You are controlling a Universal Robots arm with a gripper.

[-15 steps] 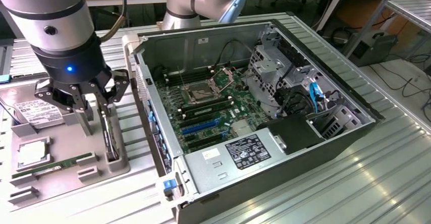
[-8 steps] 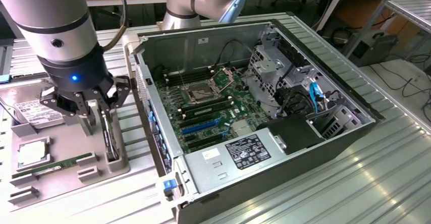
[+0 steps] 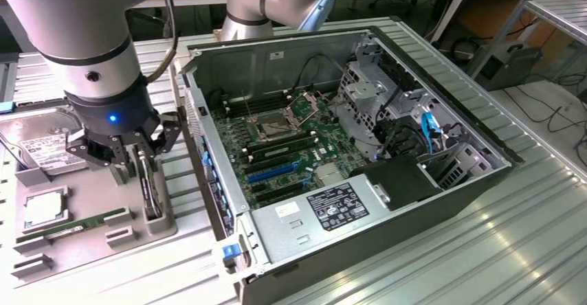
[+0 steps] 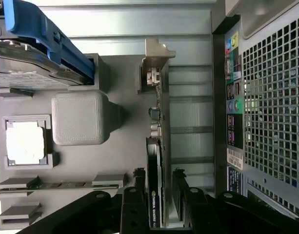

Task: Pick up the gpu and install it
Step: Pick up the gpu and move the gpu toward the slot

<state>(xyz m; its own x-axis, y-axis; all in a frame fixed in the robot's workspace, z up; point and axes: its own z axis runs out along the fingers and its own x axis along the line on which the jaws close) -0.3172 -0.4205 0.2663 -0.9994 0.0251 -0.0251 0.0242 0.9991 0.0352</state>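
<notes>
At the exterior view's left, a grey tray [image 3: 151,231] on the tabletop [image 3: 513,250] carries a hard drive [image 3: 41,140], a memory stick [image 3: 69,226] and the gpu [image 3: 150,188], which stands on edge in its slot. The tool [image 3: 137,155] hangs low over the gpu, open, its fingers [image 4: 134,204] straddling the card. Further right lies the opened computer case [image 3: 367,147]

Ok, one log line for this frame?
phase: pre-grasp | claw: open, straddling gpu | gpu: on edge in holder tray, not lifted
</notes>
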